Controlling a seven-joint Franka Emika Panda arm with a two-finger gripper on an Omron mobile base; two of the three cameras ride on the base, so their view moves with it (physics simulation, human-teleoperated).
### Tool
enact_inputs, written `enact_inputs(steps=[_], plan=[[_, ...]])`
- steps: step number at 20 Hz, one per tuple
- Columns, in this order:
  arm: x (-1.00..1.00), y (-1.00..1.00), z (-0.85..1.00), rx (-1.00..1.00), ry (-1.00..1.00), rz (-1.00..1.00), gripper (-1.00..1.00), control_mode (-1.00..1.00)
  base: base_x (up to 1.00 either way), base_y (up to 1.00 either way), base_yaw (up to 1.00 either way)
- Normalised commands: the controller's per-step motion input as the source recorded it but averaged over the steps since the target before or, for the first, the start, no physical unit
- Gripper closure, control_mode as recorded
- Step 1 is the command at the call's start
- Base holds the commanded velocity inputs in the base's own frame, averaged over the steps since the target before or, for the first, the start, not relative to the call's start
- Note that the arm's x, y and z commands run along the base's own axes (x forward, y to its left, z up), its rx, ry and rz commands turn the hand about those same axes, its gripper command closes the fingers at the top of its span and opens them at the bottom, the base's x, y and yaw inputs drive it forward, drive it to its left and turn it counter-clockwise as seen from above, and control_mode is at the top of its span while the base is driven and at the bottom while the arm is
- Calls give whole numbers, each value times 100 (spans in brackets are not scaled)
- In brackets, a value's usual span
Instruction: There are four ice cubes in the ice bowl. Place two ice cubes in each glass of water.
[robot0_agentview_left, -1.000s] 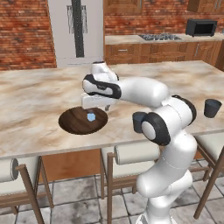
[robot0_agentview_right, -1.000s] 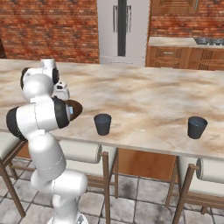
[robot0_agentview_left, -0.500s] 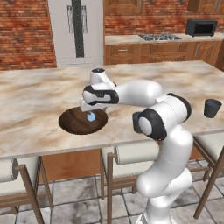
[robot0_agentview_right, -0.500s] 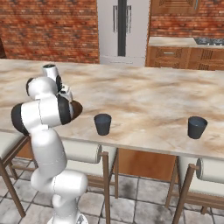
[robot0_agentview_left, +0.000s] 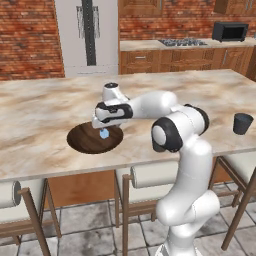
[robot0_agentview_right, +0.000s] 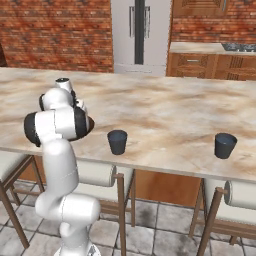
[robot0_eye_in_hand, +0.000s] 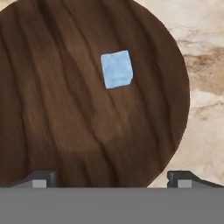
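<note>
**Hovering wide-jawed over the ice bowl**

Stretching across all the base views lay the marble counter (robot0_agentview_left: 45, 107), its pale brown-veined top carrying everything the task concerned. The white arm (robot0_agentview_left: 172, 135) reached from the right of the left base view toward 9 o'clock, its hand poised above the ice bowl (robot0_agentview_left: 82, 142). In the right base view the arm's own body covered most of that bowl, and only a dark sliver showed at the arm's 3 o'clock side.

The bowl, wide and shallow with dark wood grain, took up most of the hand view (robot0_eye_in_hand: 65, 109), with marble visible past its rim from 1 to 4 o'clock. The gripper (robot0_eye_in_hand: 111, 177) pointed down at it with its jaws spread wide and nothing between them; one dark fingertip (robot0_eye_in_hand: 41, 177) sat at 7 o'clock and the other at 5 o'clock of that view.

Two dark tumblers stood on the counter in the right base view: the near glass (robot0_agentview_right: 117, 142) just at the arm's 3 o'clock, and the far glass (robot0_agentview_right: 225, 145) well apart, farther toward 3 o'clock.

One ice cube (robot0_eye_in_hand: 116, 69) lay on the bowl's floor, pale blue, toward 12 o'clock from the fingertips and untouched.
</note>
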Motion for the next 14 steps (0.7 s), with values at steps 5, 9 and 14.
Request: enact_inputs(steps=[5,9,14], plan=[[44,6,-37,0,-3,0,-100,-100,0,0,0],[55,7,-43,0,-4,0,-100,-100,0,0,0],[26,13,-27,0,-1,0,-100,-100,0,0,0]])
